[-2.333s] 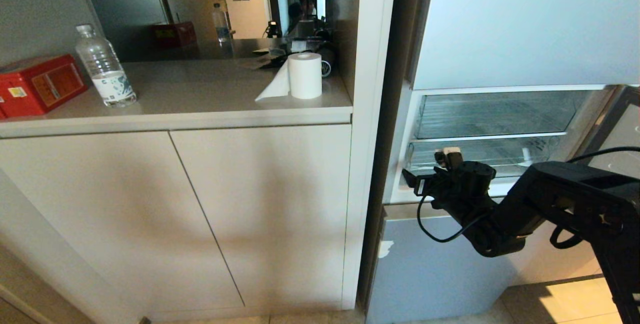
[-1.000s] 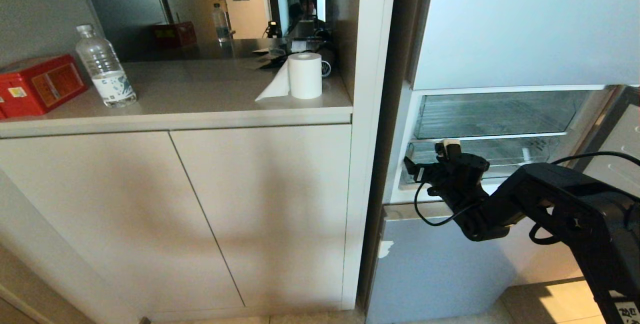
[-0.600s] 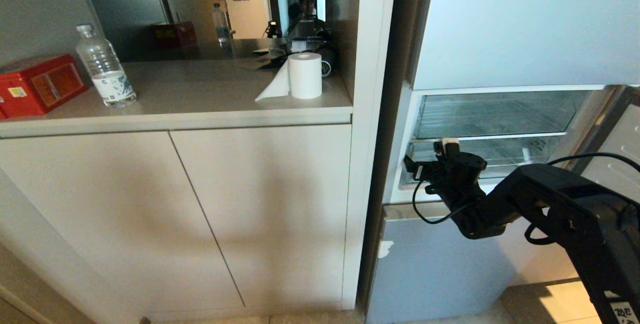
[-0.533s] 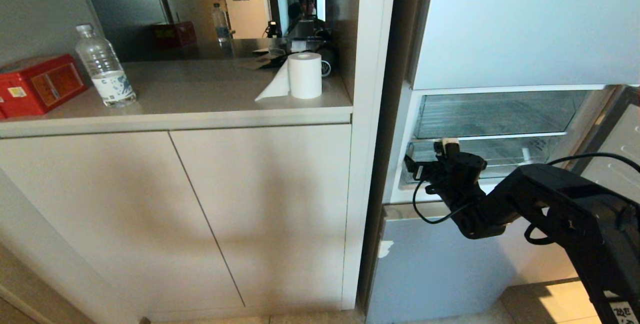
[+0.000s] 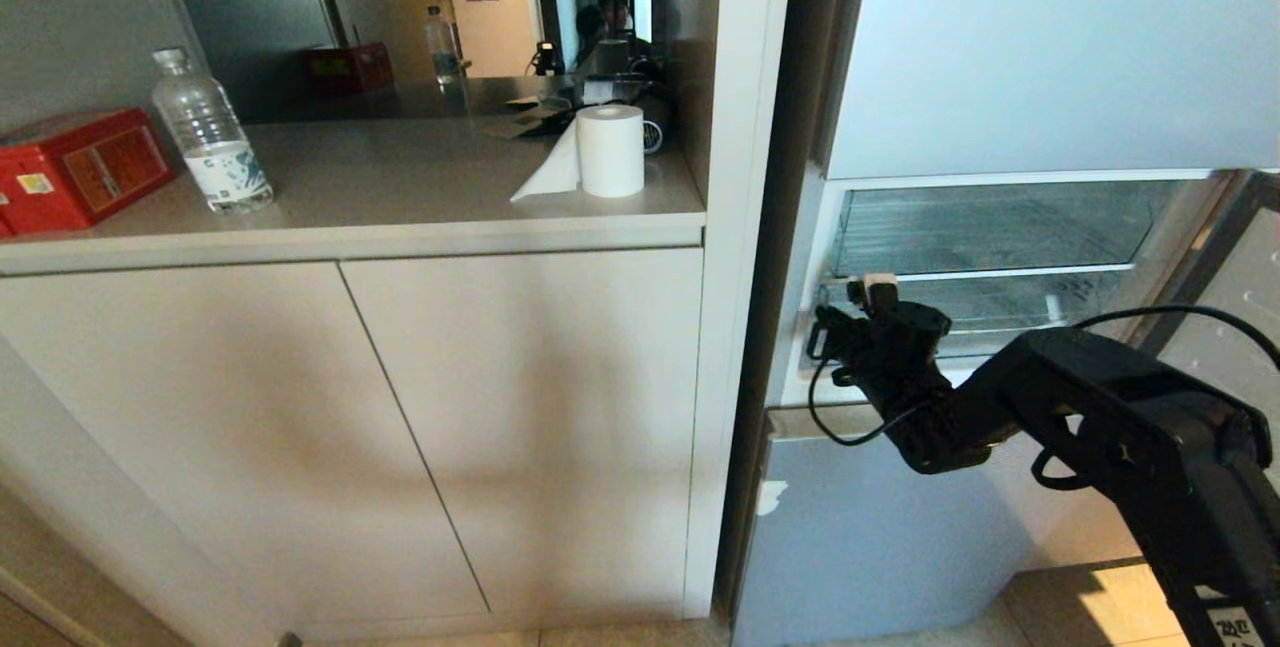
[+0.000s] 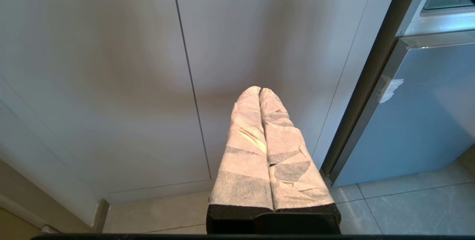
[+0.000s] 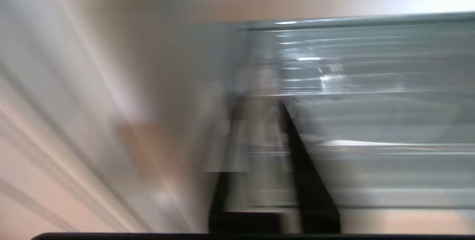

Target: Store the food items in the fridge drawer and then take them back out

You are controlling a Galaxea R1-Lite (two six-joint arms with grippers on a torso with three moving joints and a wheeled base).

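Kitchen cabinets and a pale counter (image 5: 400, 187) fill the space beside our landmark, the open fridge compartment (image 5: 990, 267); on the counter stand a water bottle (image 5: 208, 133), a red box (image 5: 75, 167) and a paper roll (image 5: 608, 151), all well apart from the fridge. We see no fruits anywhere in these views, so the food items cannot be placed from here.

Our right gripper (image 5: 868, 293) sits at the near corner of the fridge drawer (image 5: 1010, 312), at the end of its front lip closest to the cabinet wall. Its jaws are drawn together, and we judge they have closed on or just at that lip, though the blur in the wrist view keeps us from confirming contact. The drawer's long axis runs across the compartment, away from the gripper toward the open door side, so we reckon a pull would come straight out toward us. Room looks tight on the cabinet-wall side and freer toward the floor in front.

Our left gripper (image 6: 259, 93) hangs parked before the cabinet doors, its padded fingers pressed together on nothing.
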